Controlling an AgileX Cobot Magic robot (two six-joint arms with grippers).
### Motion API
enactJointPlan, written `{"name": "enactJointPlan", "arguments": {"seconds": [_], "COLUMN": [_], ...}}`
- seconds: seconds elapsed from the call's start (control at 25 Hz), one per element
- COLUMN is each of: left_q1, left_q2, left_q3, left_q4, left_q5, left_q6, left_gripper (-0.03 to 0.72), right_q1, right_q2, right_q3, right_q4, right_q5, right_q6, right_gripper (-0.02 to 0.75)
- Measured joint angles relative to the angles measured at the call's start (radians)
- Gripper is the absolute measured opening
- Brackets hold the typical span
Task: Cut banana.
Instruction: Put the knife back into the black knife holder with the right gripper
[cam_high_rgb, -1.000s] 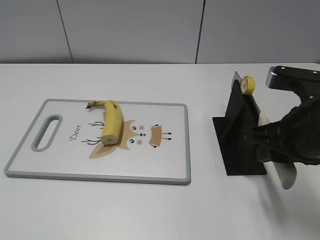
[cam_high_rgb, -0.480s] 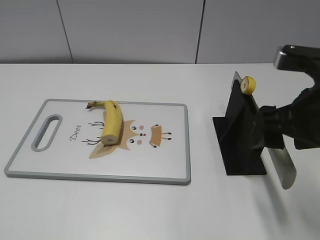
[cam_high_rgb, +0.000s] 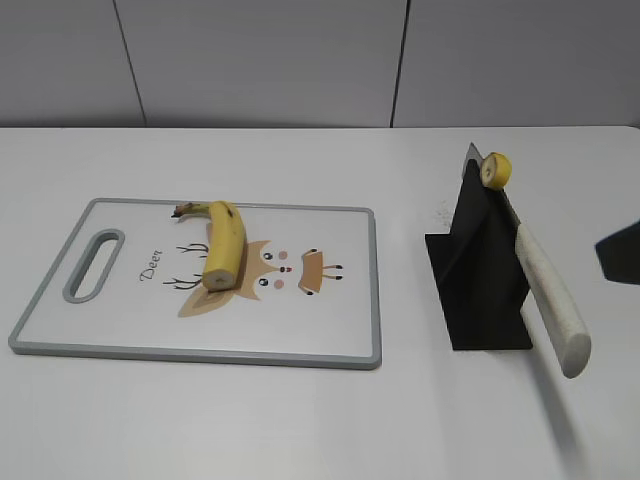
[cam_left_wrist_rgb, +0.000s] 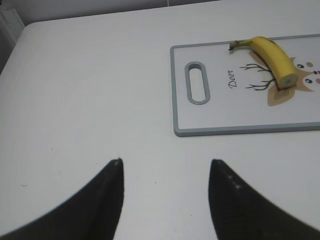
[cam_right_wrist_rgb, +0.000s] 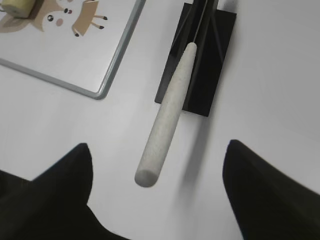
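Observation:
The yellow banana (cam_high_rgb: 223, 244) lies on the white cutting board (cam_high_rgb: 120, 320), stem tip at the back, flat cut end toward the front; it also shows in the left wrist view (cam_left_wrist_rgb: 272, 54). A cut banana slice (cam_high_rgb: 495, 170) sticks on the knife blade near the top of the black stand (cam_high_rgb: 478, 268). The knife's pale handle (cam_high_rgb: 552, 298) slopes down out of the stand, also seen in the right wrist view (cam_right_wrist_rgb: 167, 117). My right gripper (cam_right_wrist_rgb: 157, 150) is open, empty, raised well clear of the handle. My left gripper (cam_left_wrist_rgb: 165, 162) is open, empty, over bare table left of the board.
The cutting board (cam_left_wrist_rgb: 180, 100) has a grey rim, a handle slot (cam_left_wrist_rgb: 197, 82) and an orange deer print (cam_high_rgb: 275, 275). The black stand's base (cam_right_wrist_rgb: 200, 60) lies flat on the white table. A grey wall runs along the table's back edge.
My right arm has drawn back to the right, almost out of the exterior view, leaving the knife resting in the stand. The banana and board have not moved.

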Motion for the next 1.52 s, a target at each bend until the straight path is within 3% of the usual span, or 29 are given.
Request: {"name": "enactJointPlan", "arguments": {"seconds": [0.48,1.0,1.52], "left_q1": [0.000,0.000,0.000], "left_q2": [0.000,0.000,0.000], "left_q3": [0.000,0.000,0.000], "left_q4": [0.000,0.000,-0.001], "left_q5": [0.000,0.000,-0.001], "left_q6": [0.000,0.000,0.000], "left_gripper": [0.520,0.520,0.520], "right_q1": [0.000,0.000,0.000], "right_q2": [-0.251,-0.554,-0.832], "right_q3": [0.003,0.277,0.290], "right_q4": [0.020,0.021,0.023], "right_q5": [0.182,0.186,0.177], "right_q6": [-0.178,-0.207,-0.208], "right_gripper": [0.575,0.575,0.575]}}
